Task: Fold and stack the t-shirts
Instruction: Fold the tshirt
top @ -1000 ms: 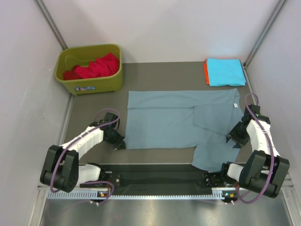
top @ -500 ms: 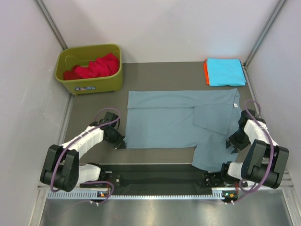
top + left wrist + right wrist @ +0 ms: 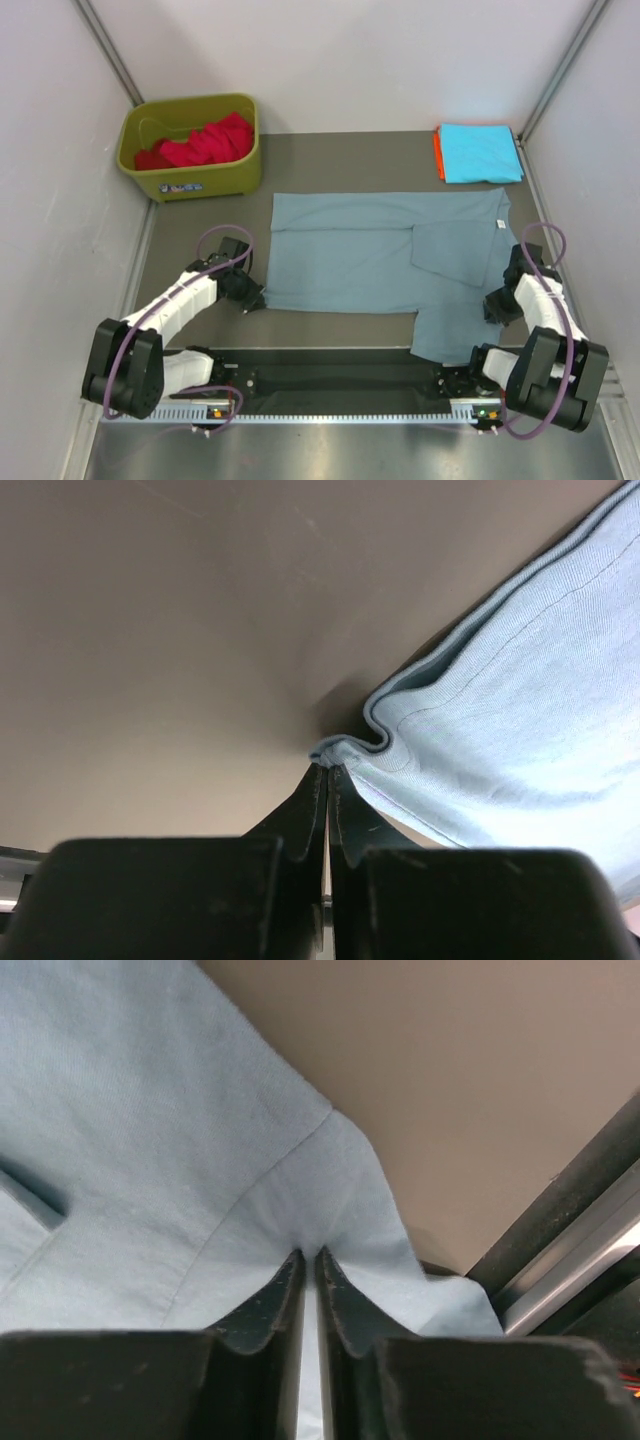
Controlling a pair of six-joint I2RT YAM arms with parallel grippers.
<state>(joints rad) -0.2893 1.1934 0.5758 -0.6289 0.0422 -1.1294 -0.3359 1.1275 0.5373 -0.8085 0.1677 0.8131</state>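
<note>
1. While the grey-blue t-shirt (image 3: pixel 380 260) lies spread flat across the middle of the table (image 3: pixel 340 160), the left gripper (image 3: pixel 327 778) is clamped tight on its near-left corner, with the hem bunched right at the fingertips.
2. The right gripper (image 3: pixel 308 1262) has its jaws drawn narrow on the outer edge of the shirt's near-right flap (a small pucker of cloth sits between the tips, so I judge it a pinch, not a hover).
3. To fold well, both arms should lift together, only just clear of the table. They should then carry the near edge toward the far edge at the same pace, keeping the cloth taut between them so no crease forms.
4. The right-hand hold looks shallow, so a slow start would show whether it slips.
5. The finished stack waits at the far right corner, a cyan t-shirt (image 3: pixel 480 152) on an orange t-shirt (image 3: pixel 438 155). A red t-shirt (image 3: pixel 205 140) sits in the bin (image 3: pixel 190 175) at the far left.
6. Compared with a second ago, the right arm has pulled back toward its base and its gripper sits nearer the front rail. The left arm has shifted only slightly, and the shirt lies almost as it did.
</note>
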